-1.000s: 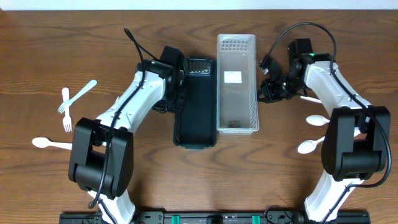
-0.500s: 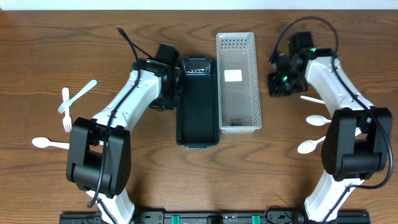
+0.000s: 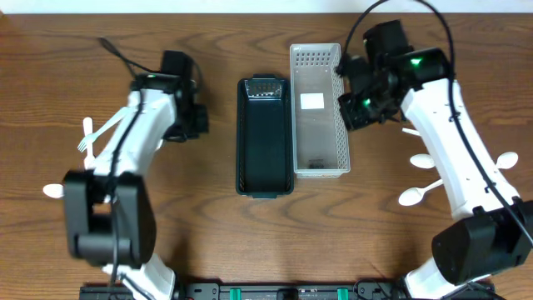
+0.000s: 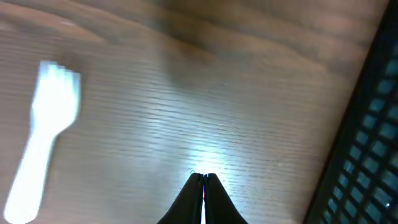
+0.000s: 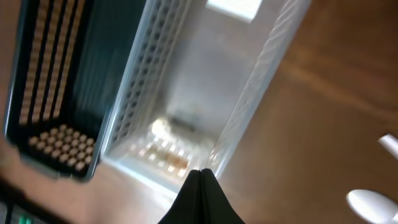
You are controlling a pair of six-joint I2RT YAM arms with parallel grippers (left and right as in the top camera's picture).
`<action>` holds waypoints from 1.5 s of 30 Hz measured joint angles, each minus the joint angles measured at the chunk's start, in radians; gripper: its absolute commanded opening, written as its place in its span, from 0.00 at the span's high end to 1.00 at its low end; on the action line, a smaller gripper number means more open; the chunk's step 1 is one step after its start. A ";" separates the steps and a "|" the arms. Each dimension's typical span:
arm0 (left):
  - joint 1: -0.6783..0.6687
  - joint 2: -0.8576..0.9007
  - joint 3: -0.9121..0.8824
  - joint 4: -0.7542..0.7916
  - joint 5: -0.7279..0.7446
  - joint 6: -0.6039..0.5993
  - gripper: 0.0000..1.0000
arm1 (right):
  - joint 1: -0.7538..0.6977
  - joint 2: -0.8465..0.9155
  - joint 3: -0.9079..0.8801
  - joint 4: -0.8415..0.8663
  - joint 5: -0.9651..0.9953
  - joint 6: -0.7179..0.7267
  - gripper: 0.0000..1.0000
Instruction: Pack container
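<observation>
Where the counter runs out to its left edge, a white spoon [image 3: 57, 191] lies alone. A white fork [image 4: 53, 109] lies a little nearer the far-left corner, partly under the left arm. The left gripper [image 4: 203, 179] hangs low over bare wood between that fork and the dark container [image 3: 265, 142]. Its jaws are pressed together on nothing.

The dark container and the clear container [image 3: 316, 137] lie side by side at mid-counter, their long walls touching or nearly so. Both look empty apart from a white label on the clear one's floor. The right gripper [image 5: 202, 176] hovers over the clear container's right wall, its jaws likewise clenched and empty. Three more white spoons [image 3: 423, 161] lie well apart from the containers, toward the right edge.

The cutlery looks like thin plastic — very light, fairly stiff, smooth and lying flat, so it will likely skid if nudged from one side. The sound hold is probably across the narrow handle near its middle, fingers straddling it and closing squarely against the wood. The containers look light and thin-walled; a pinch on the rim should serve — gently, since the walls may flex.
</observation>
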 measured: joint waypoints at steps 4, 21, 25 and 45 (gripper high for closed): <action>0.031 -0.171 0.001 0.001 -0.012 -0.003 0.94 | 0.031 0.000 -0.040 -0.004 0.000 -0.008 0.98; 0.039 -0.404 0.010 -0.062 -0.050 -0.008 0.94 | 0.156 0.000 -0.410 0.200 -0.016 -0.014 0.99; 0.039 -0.404 0.010 -0.063 -0.050 -0.008 0.94 | 0.162 0.000 -0.441 0.197 -0.020 -0.013 0.98; 0.039 -0.404 0.010 -0.067 -0.052 -0.022 0.44 | 0.089 0.019 -0.120 0.264 0.164 0.120 0.42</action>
